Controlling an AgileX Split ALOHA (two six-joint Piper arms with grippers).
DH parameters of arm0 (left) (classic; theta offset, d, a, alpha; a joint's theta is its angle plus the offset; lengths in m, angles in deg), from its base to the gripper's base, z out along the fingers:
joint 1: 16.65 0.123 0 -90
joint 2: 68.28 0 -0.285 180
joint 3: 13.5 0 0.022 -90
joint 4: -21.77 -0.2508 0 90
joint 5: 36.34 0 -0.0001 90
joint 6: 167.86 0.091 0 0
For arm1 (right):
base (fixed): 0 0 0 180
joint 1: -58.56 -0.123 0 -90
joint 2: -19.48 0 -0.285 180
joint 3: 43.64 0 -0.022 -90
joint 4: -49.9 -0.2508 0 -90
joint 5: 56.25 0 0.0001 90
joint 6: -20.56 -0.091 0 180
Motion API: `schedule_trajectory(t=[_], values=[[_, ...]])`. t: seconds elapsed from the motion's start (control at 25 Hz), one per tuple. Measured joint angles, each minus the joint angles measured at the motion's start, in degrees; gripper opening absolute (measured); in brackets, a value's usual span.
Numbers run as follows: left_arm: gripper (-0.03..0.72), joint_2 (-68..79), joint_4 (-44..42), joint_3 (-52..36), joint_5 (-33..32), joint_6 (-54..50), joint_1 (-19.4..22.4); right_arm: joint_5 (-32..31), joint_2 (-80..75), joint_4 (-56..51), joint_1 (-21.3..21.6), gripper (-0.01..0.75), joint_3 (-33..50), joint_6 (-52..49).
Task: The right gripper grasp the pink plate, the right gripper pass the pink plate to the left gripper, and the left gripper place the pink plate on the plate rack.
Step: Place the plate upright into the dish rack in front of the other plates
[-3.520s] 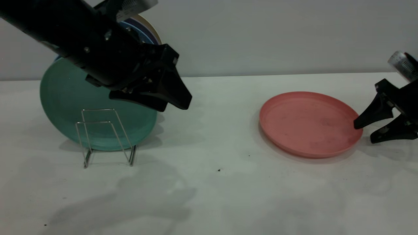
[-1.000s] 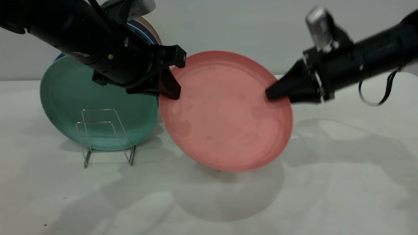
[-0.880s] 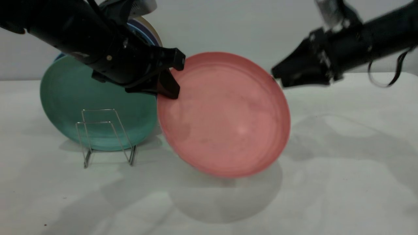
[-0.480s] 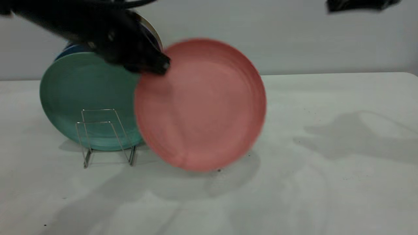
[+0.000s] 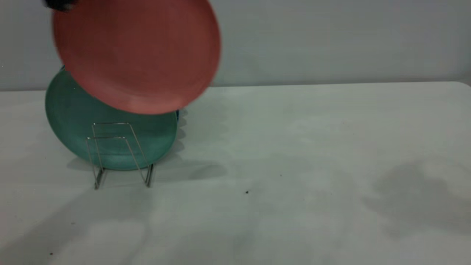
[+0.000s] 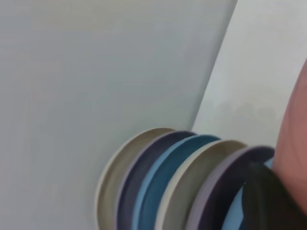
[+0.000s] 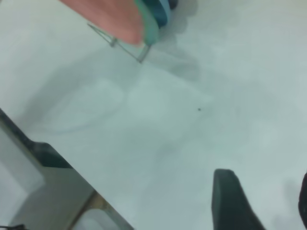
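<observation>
The pink plate [image 5: 136,55] hangs tilted in the air at the upper left, above the teal-green plate [image 5: 73,121] and the wire plate rack [image 5: 121,154]. Only a black tip of my left gripper [image 5: 59,3] shows at the plate's top left rim. In the left wrist view its black finger [image 6: 268,201] lies against the pink plate [image 6: 296,139], shut on its rim. My right gripper [image 7: 264,175] is out of the exterior view. It is open and empty, high over the bare table. The right wrist view shows the pink plate [image 7: 108,17] and the rack [image 7: 115,43] far off.
Several upright plates [image 6: 158,182], cream, purple and blue, stand in a row behind the teal-green one [image 7: 149,24]. The rack's front wire loops stand in front of the teal-green plate. The table's front edge [image 7: 48,143] shows in the right wrist view.
The right gripper let go of the pink plate and rose out of the exterior view. The left gripper carried the plate up and to the left, over the rack.
</observation>
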Motion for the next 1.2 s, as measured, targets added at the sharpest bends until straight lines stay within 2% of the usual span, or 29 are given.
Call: schedule_trajectory(t=[0.2,0.36,0.64,0.88,1.2], values=[[0.026,-2.40,-6.15,0.00,-5.60,0.53,4.41,-0.71,14.02,1.92,-0.06,0.360,9.03,-1.57],[0.026,-2.49,-12.48,0.00,-5.56,0.53,5.96,-0.97,26.20,2.39,-0.06,0.359,18.78,-1.72],[0.027,-0.83,-16.40,0.00,-2.30,0.53,6.10,-1.39,43.61,5.78,-0.06,0.359,32.85,-3.62],[0.028,1.53,-18.80,0.00,-2.30,0.53,6.10,0.00,53.43,12.32,-0.06,0.358,38.46,-9.95],[0.030,2.34,-20.85,0.00,-2.10,0.53,6.10,0.37,59.56,16.19,-0.06,0.358,40.71,-13.63]])
